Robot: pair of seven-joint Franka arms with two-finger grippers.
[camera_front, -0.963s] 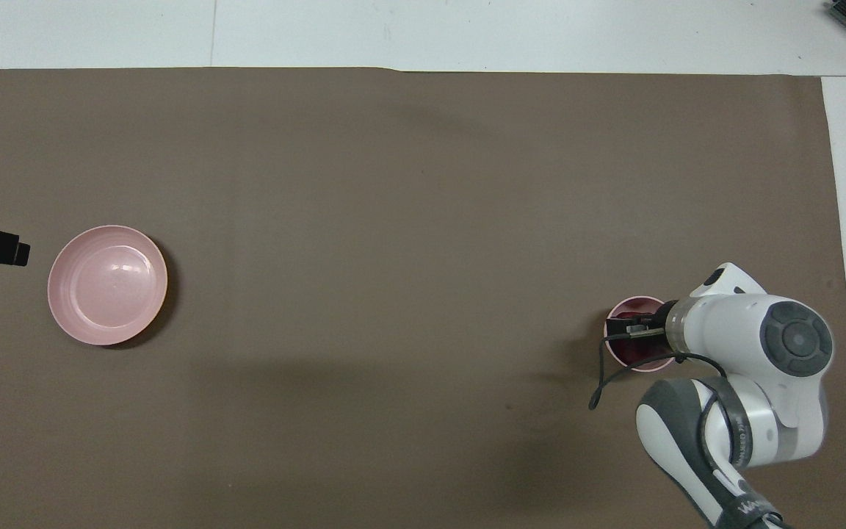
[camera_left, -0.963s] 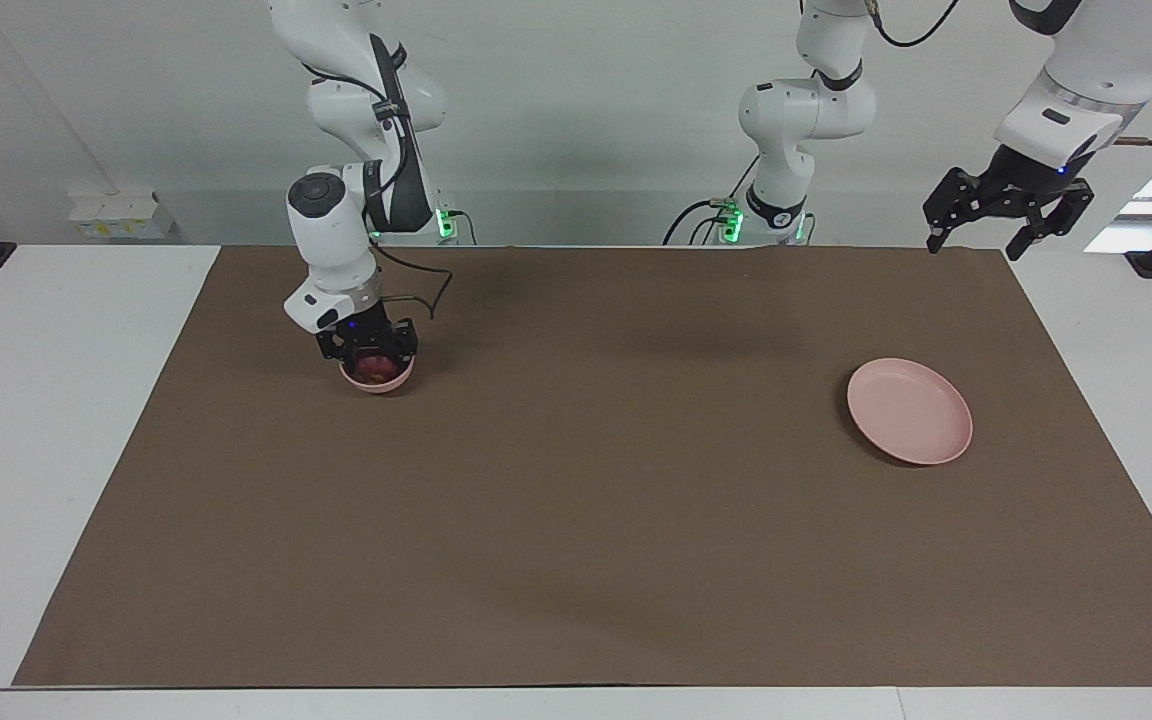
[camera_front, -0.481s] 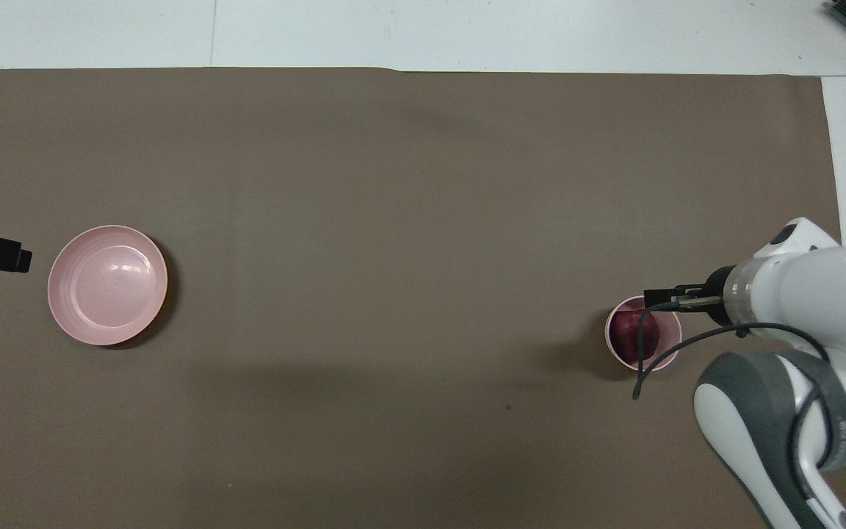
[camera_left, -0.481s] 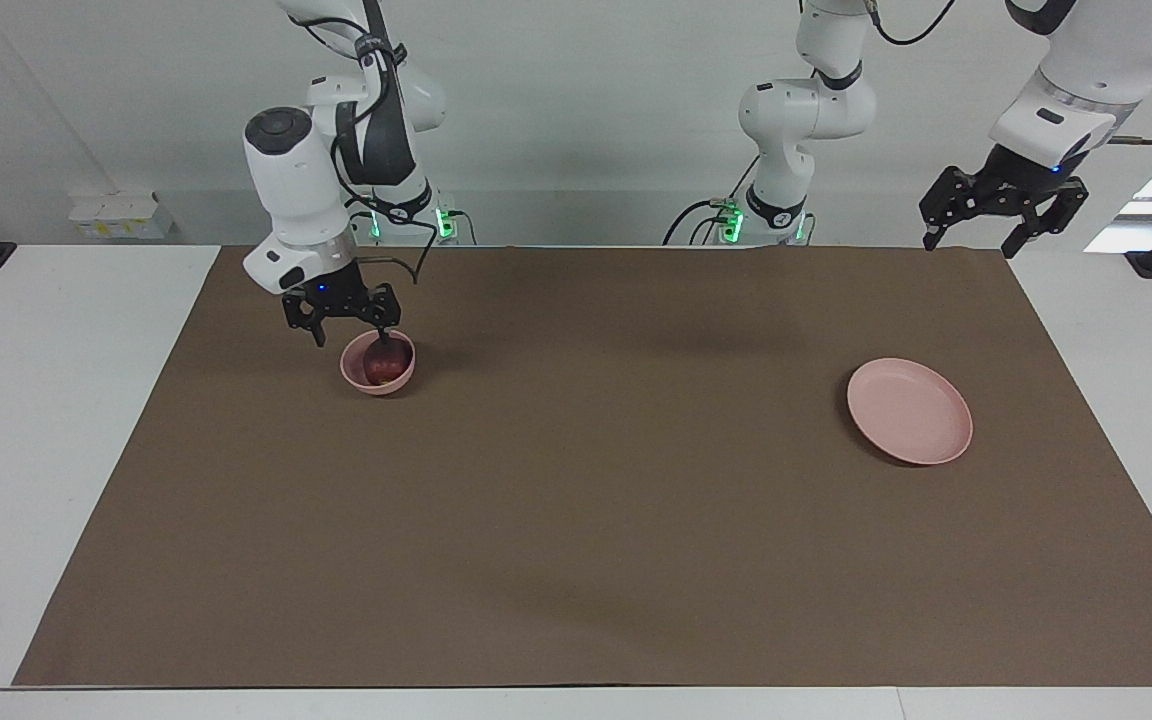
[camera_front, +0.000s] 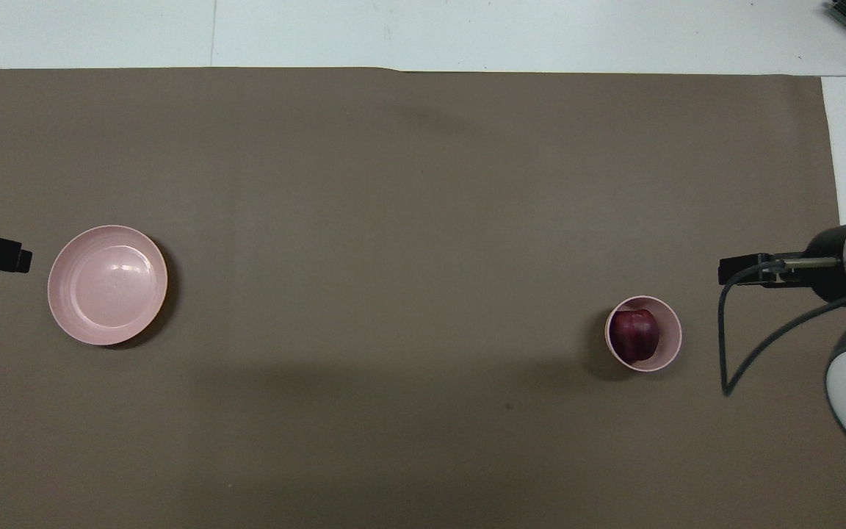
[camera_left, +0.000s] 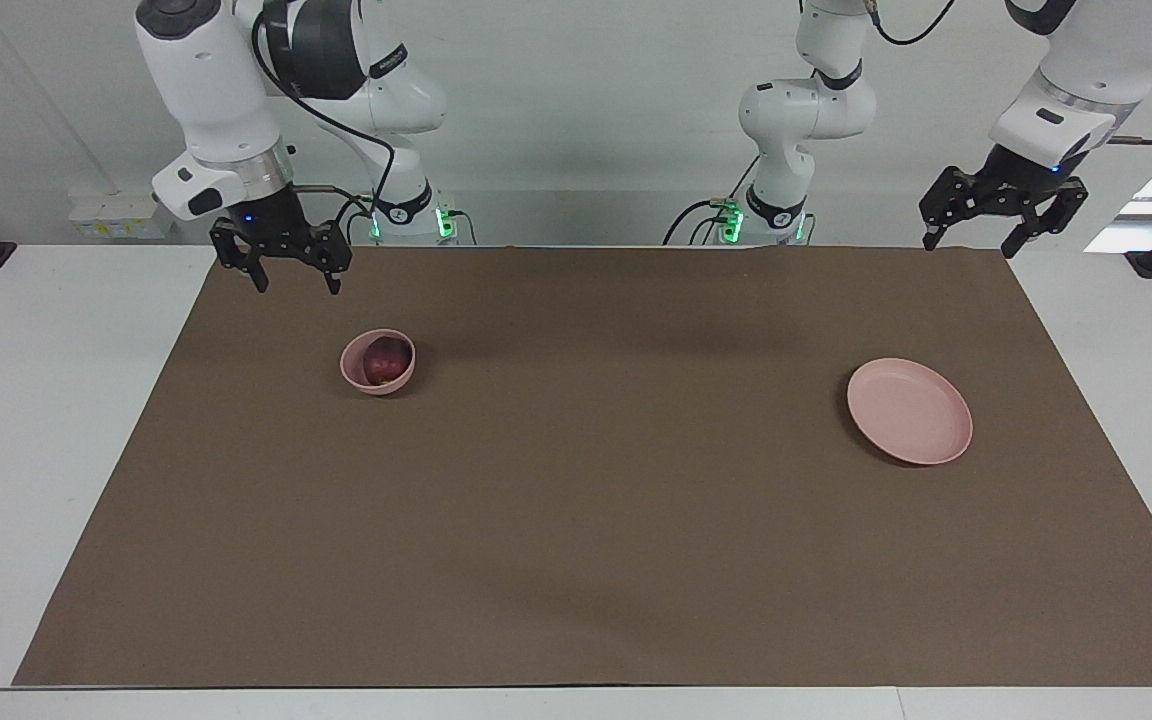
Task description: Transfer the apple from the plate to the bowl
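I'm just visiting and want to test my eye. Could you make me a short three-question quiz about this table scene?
1. True or false: the apple lies in the bowl.
2. What lies on the plate? A) the apple B) nothing C) the bowl
3. Fill in: the right hand is open and holds ____.

Key: 1 true. 2 B; the plate sits bare toward the left arm's end of the table. 3 nothing; it hangs over the brown mat, apart from the bowl. The left hand waits open over the mat near the plate.
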